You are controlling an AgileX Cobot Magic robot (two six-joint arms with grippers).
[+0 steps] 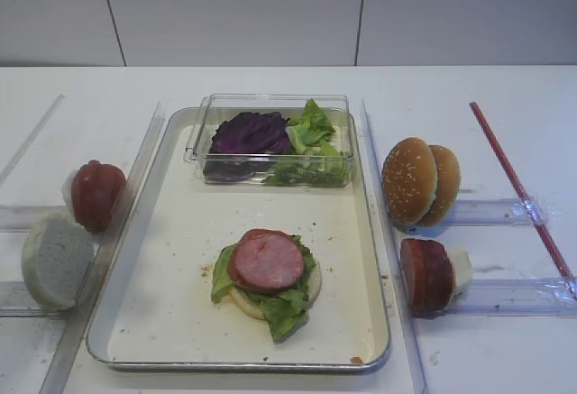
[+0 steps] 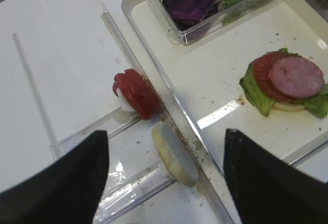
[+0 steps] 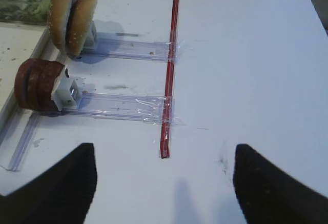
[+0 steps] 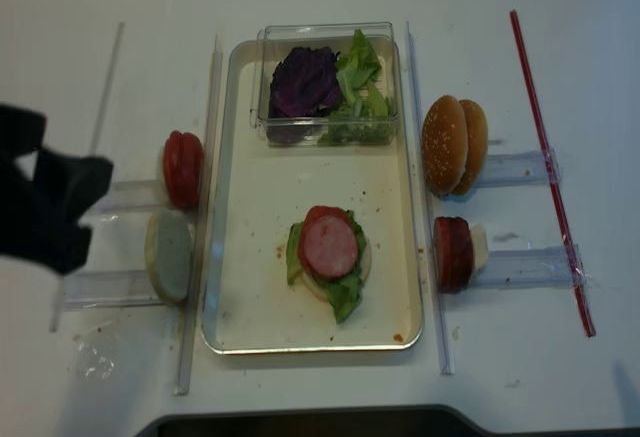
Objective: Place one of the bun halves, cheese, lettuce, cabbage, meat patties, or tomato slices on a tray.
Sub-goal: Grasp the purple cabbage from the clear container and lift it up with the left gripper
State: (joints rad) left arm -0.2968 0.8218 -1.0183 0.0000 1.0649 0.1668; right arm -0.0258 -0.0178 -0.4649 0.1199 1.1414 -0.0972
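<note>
On the tray (image 1: 171, 259) lies a stack: a pale bun half, lettuce (image 1: 281, 308), a tomato slice and a meat patty (image 1: 269, 261) on top. Cabbage (image 1: 250, 132) and more lettuce fill a clear box. Left of the tray stand tomato slices (image 1: 97, 194) and a pale bun half (image 1: 56, 259). On the right stand seeded bun halves (image 1: 419, 180) and meat patties (image 1: 426, 274). My left gripper (image 2: 165, 137) hangs open above the pale bun half (image 2: 174, 155). My right gripper (image 3: 165, 149) is open over bare table. No cheese shows.
The clear plastic box (image 1: 270, 142) sits on the tray's far end. Clear plastic rails (image 1: 500, 297) hold the food on both sides. A red strip (image 1: 518, 187) runs along the right side. My left arm (image 4: 45, 217) hangs over the table left of the tray.
</note>
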